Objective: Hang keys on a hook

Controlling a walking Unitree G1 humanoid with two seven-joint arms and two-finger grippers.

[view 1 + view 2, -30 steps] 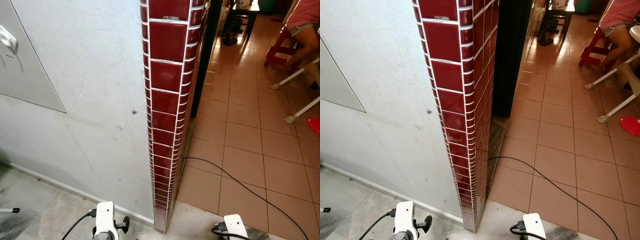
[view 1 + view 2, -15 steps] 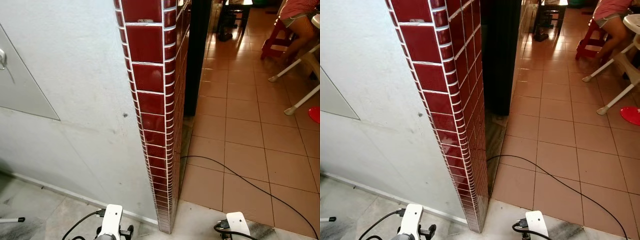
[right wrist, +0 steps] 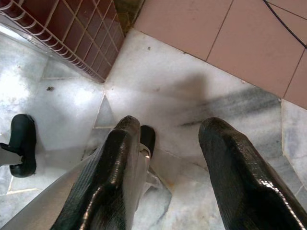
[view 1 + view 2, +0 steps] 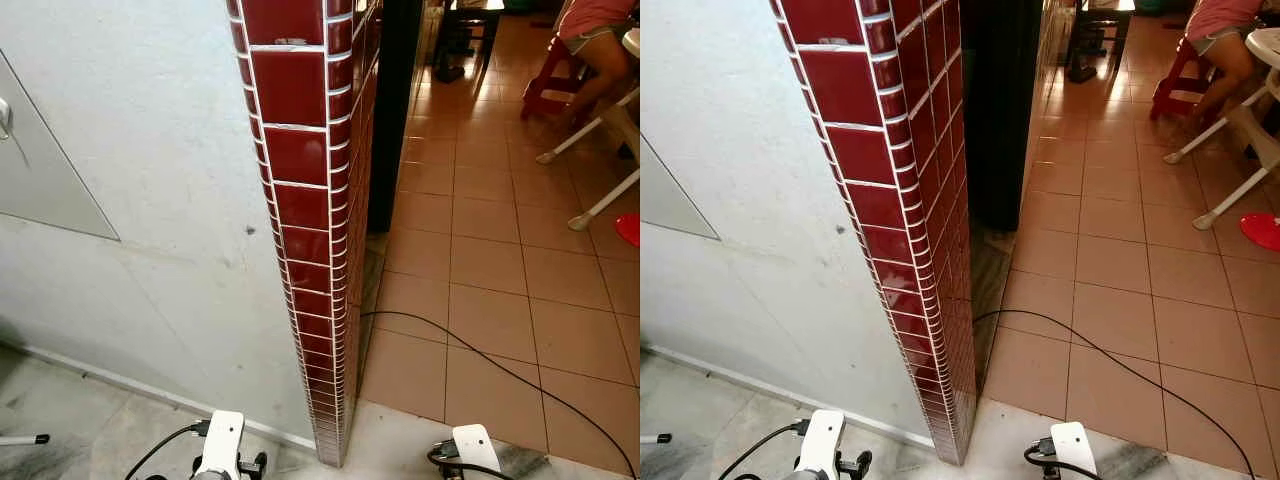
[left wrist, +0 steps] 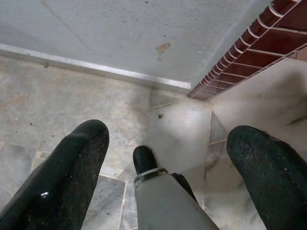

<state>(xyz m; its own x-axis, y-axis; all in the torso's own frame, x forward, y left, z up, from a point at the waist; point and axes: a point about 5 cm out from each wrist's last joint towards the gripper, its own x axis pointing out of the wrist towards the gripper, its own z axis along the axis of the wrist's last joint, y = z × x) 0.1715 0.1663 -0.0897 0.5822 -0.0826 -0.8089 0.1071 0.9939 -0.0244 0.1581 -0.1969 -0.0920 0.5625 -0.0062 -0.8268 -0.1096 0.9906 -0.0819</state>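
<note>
The robot is standing still now, since its head views are matching the ones from half a second ago. Both arms are hanging down: the left gripper (image 5: 165, 158) and right gripper (image 3: 168, 158) are wide apart, holding nothing. The hook (image 4: 4, 116) is sitting at nine o'clock on the grey wall (image 4: 150, 150), beside the red tile pillar (image 4: 300, 200). No keys are showing.

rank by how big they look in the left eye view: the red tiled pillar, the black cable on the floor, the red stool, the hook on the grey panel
1. red tiled pillar
2. black cable, long but thin
3. red stool, far off, so likely bigger than it looks
4. hook, cut off by the picture's edge
</note>
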